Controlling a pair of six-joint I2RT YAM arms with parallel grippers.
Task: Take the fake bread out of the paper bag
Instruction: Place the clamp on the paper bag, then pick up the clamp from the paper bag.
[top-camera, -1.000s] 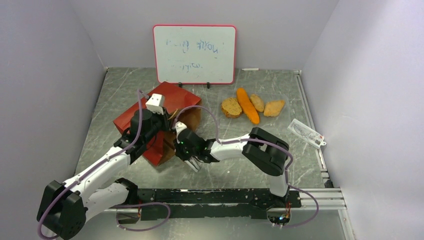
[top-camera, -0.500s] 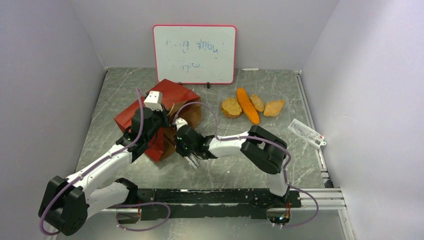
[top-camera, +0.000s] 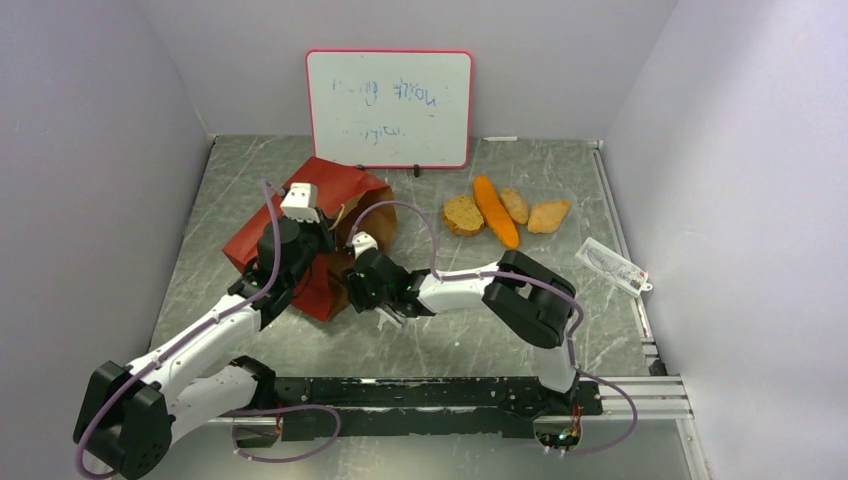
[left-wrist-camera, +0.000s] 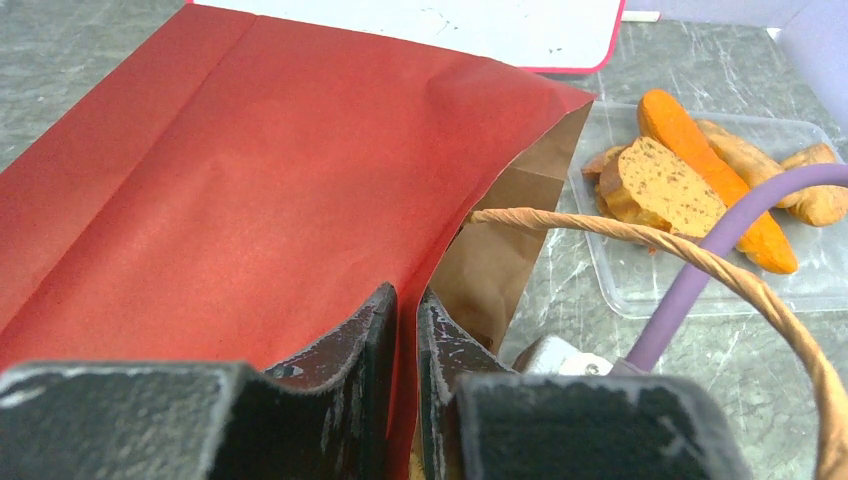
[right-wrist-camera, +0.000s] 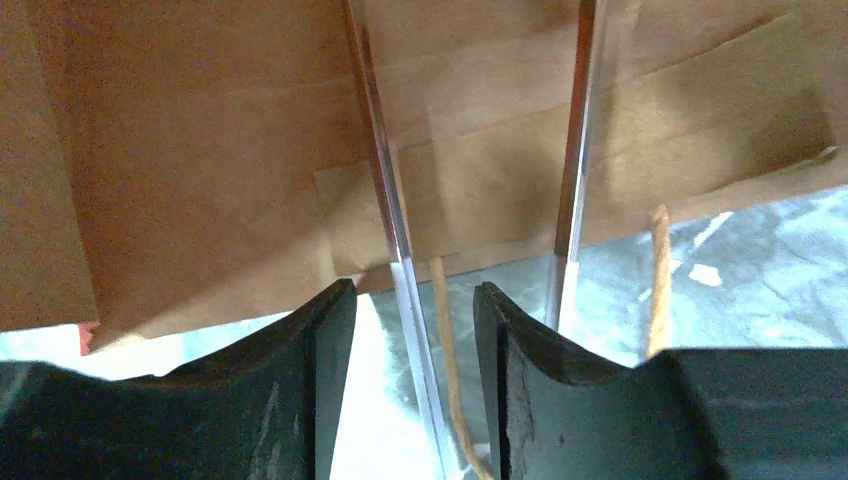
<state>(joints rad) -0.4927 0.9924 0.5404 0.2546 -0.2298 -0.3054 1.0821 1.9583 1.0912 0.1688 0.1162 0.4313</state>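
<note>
The red paper bag (top-camera: 330, 190) lies left of centre, its brown mouth facing right. My left gripper (left-wrist-camera: 405, 300) is shut on the red rim of the bag (left-wrist-camera: 250, 180), and a tan loop handle (left-wrist-camera: 700, 260) arcs past it. The fake bread lies outside the bag on a clear tray (left-wrist-camera: 640, 290): a round slice (top-camera: 463, 214), a long orange loaf (top-camera: 496, 211) and two rolls (top-camera: 515, 204) (top-camera: 548, 215). My right gripper (top-camera: 387, 315) is at the bag's mouth. Its jaws stand open in front of brown paper (right-wrist-camera: 200, 150), with a handle cord (right-wrist-camera: 447, 340) hanging loose between them.
A whiteboard (top-camera: 389, 108) stands at the back behind the bag. A clear plastic packet (top-camera: 612, 265) lies near the right wall. A black rail (top-camera: 440, 392) runs along the near edge. Grey walls close in both sides.
My right gripper has gone from shut to open and shifted slightly back. The left gripper has pulled the bag's rim back and up, and the bag has turned slightly with it.
</note>
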